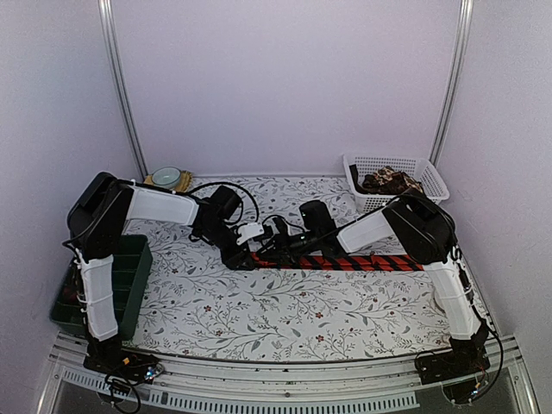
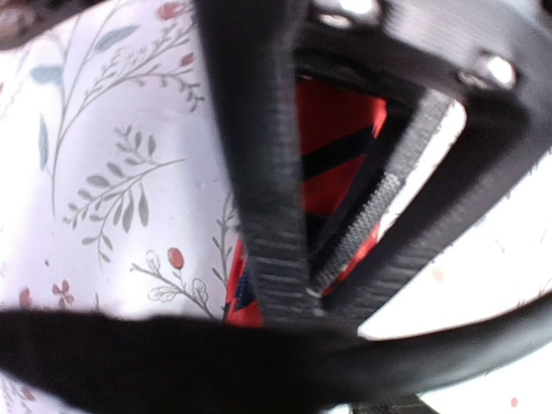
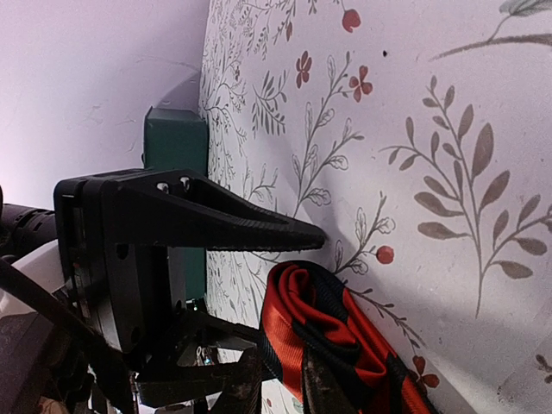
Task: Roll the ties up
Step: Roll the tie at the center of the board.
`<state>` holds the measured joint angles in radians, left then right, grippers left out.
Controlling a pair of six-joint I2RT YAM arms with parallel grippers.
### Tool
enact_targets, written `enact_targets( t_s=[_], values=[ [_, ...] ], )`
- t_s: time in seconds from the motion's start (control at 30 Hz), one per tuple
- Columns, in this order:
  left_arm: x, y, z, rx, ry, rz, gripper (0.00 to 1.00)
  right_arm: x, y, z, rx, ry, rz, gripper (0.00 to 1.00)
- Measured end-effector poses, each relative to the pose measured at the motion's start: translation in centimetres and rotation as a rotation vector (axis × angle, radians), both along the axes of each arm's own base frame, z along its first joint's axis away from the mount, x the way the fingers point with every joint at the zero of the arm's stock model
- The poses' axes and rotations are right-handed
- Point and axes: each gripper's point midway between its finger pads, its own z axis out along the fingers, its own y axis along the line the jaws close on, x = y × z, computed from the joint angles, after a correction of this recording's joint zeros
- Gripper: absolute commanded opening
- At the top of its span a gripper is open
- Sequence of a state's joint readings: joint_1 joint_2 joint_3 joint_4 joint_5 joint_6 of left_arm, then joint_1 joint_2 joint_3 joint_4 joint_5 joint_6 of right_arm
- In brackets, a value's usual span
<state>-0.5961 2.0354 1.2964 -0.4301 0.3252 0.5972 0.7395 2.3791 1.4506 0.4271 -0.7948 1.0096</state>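
A red tie with black diagonal stripes [image 1: 362,261] lies flat across the middle of the floral cloth, its left end rolled into a small coil [image 3: 321,321]. My right gripper [image 1: 289,246] [image 3: 285,381] is shut on the tie just behind the coil. In the left wrist view its two fingers [image 2: 263,198] meet at their tips with the red tie [image 2: 336,142] between them. My left gripper [image 1: 250,250] [image 3: 289,286] stands open around the coil, and its upper finger [image 3: 259,233] is clear of the fabric. More ties [image 1: 388,181], brown-patterned, lie in a basket.
The white basket [image 1: 431,172] stands at the back right corner. A dark green bin [image 1: 129,276] [image 3: 172,138] sits at the left edge beside the left arm. A small bowl [image 1: 166,177] is at the back left. White walls close in three sides.
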Motion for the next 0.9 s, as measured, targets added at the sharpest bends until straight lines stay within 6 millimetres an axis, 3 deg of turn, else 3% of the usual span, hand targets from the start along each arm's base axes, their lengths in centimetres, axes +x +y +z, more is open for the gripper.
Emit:
enact_targets(
  t_s=[0.1,0.2,0.37,0.5,0.6,0.7,0.8,0.9],
  values=[
    [0.0,0.0,0.0,0.000,0.005,0.005,0.81,0.0,0.0,0.0,-0.005,0.001,0.001,0.17],
    [-0.2,0.2,0.5,-0.002,0.017,0.026,0.89,0.0,0.0,-0.1,-0.008,0.001,0.003,0.17],
    [0.0,0.5,4.4,-0.057,0.011,0.113,0.87,0.0,0.0,-0.3,-0.011,-0.004,0.006,0.17],
    [0.4,0.9,6.0,-0.137,0.081,0.226,0.83,0.0,0.0,-0.3,-0.012,-0.010,0.008,0.17],
    [0.7,2.4,5.8,-0.218,0.171,0.366,0.82,0.0,0.0,-0.3,-0.012,-0.013,0.010,0.17],
    [0.3,3.7,4.3,-0.278,0.270,0.510,0.80,0.0,0.0,-0.3,-0.013,-0.014,0.010,0.17],
    [-0.5,3.6,2.9,-0.346,0.362,0.627,0.77,0.0,0.0,-0.3,-0.013,-0.014,0.010,0.17],
    [-0.5,3.1,2.8,-0.427,0.426,0.707,0.74,0.0,0.0,-0.3,-0.013,-0.014,0.010,0.17]
  ],
)
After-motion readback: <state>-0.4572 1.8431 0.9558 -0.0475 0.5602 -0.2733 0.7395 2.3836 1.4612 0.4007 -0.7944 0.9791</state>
